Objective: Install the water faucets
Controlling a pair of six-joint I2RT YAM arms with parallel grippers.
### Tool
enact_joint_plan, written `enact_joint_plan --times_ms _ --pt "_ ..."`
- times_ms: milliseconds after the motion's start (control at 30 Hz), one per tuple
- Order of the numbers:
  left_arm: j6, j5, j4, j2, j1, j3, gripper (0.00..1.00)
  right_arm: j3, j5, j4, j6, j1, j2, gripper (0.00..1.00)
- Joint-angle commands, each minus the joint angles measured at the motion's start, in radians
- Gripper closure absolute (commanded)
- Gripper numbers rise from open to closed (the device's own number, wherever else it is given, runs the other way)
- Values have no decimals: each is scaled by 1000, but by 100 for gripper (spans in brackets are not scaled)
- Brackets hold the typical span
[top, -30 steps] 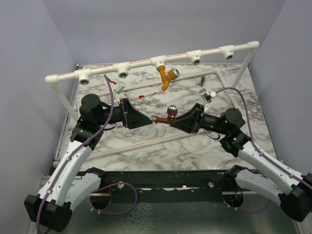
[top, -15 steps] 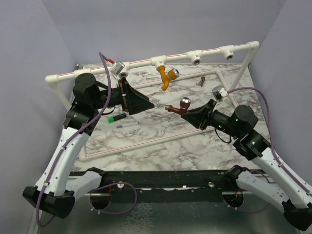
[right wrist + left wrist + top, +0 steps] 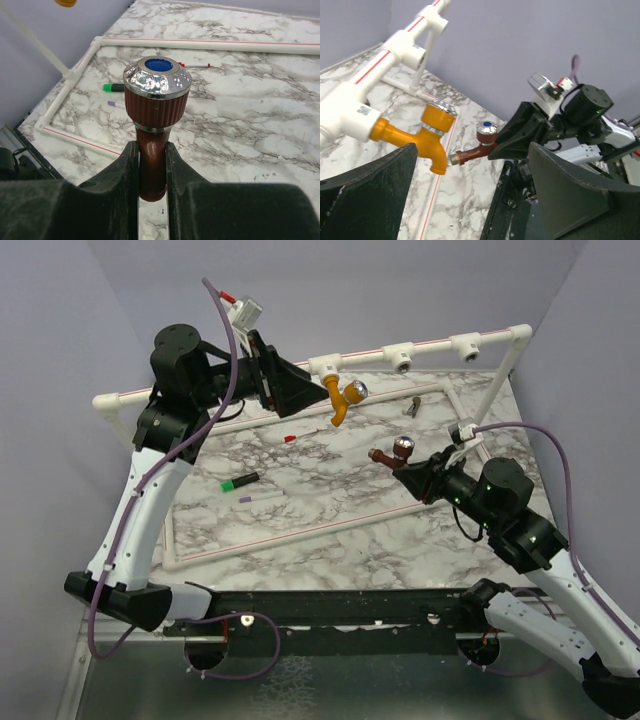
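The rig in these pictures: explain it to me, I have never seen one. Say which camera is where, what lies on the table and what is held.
Two robot arms are bolted at the near edge of the marble table. The top view looks down from above and behind them; each wrist view looks along one arm's fingers. The left gripper is open and empty, near the orange faucet, which sticks out of the white pipe rail. The right gripper is shut on the brown faucet, above the table. A green marker lies there.

Label (image 3: 363, 110) on pipe (image 3: 385, 56) unreadable; no other txt.
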Motion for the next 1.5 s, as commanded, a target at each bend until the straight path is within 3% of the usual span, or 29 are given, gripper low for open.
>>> enact_joint_plan --times_ms 0,200,433,533,667,800,1100,1467 --pt "60 -83 -94 96 -1 107 8 28 65 -31 -20 -4 -18 100" --pt "63 -77 -115 222 -3 263 13 21 64 -30 -20 -4 -16 100" --pt "10 -44 -124 336 -46 341 29 7 59 -23 -8 -4 -20 99" --pt "9 -54 -150 371 -67 380 31 6 58 -24 -8 -4 -20 100" --pt "38 -111 -231 398 -88 442 31 1 54 -25 -5 -4 -22 100" --pt "57 -271 -344 370 -93 452 28 -7 57 -25 -2 -4 -26 99" --pt "-73 -574 -417 205 -93 292 26 -15 56 -9 -11 -4 -18 100" --pt "-343 -502 -220 151 -94 80 26 -38 61 1 -7 -4 -36 100"
